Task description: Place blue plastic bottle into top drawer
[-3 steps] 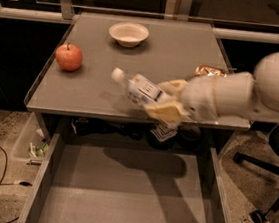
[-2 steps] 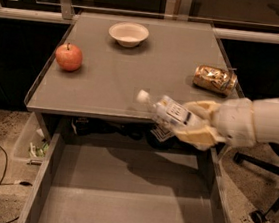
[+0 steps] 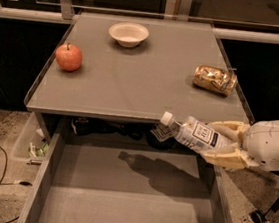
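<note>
The blue plastic bottle (image 3: 193, 134), clear with a white cap and a white label, lies tilted in my gripper (image 3: 226, 143), cap pointing left and slightly up. The gripper is shut on the bottle's base end; its cream fingers (image 3: 226, 157) show above and below it. The bottle hangs in the air just past the table's front edge, over the right rear part of the top drawer (image 3: 119, 202). The drawer is pulled open, with a flat grey floor bearing the bottle's shadow.
On the grey table (image 3: 132, 87) stand a red apple (image 3: 68, 56) at the left, a white bowl (image 3: 128, 34) at the back and a gold-brown can (image 3: 214, 80) lying at the right. A white bin (image 3: 31, 141) and cables lie on the floor left.
My gripper has carried the bottle rightward and down, off the tabletop, to just past the table's front edge over the open drawer. The can is now uncovered.
</note>
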Available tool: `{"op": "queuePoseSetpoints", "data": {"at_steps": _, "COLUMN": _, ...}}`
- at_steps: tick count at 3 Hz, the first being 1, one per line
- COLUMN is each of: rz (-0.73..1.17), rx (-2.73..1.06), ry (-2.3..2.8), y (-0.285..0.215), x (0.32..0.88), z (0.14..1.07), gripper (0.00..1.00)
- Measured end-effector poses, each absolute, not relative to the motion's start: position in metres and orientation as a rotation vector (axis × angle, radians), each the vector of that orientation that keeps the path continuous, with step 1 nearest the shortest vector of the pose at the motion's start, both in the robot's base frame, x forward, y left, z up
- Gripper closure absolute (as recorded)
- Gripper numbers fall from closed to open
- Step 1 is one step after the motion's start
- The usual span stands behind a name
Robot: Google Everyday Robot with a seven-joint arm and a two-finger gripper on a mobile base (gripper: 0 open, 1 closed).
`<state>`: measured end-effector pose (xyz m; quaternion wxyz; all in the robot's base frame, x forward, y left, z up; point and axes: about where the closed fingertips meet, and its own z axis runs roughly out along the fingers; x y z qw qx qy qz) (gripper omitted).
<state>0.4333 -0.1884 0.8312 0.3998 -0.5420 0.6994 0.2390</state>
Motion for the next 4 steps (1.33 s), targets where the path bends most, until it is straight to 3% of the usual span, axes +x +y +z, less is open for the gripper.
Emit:
{"op": "queuePoseSetpoints", "data": {"at_steps": 2, "rz": 0.592, "rx": -1.483, "ry": 1.769, "y": -0.151, "x": 0.421, "z": 0.806, "gripper": 1.00}}
{"op": "queuePoseSetpoints", "data": {"at_steps": 4, "rz": 0.500, "rx": -1.652, "ry": 1.778, "y": -0.084, "x": 0.396, "z": 0.702, "gripper": 1.00}}
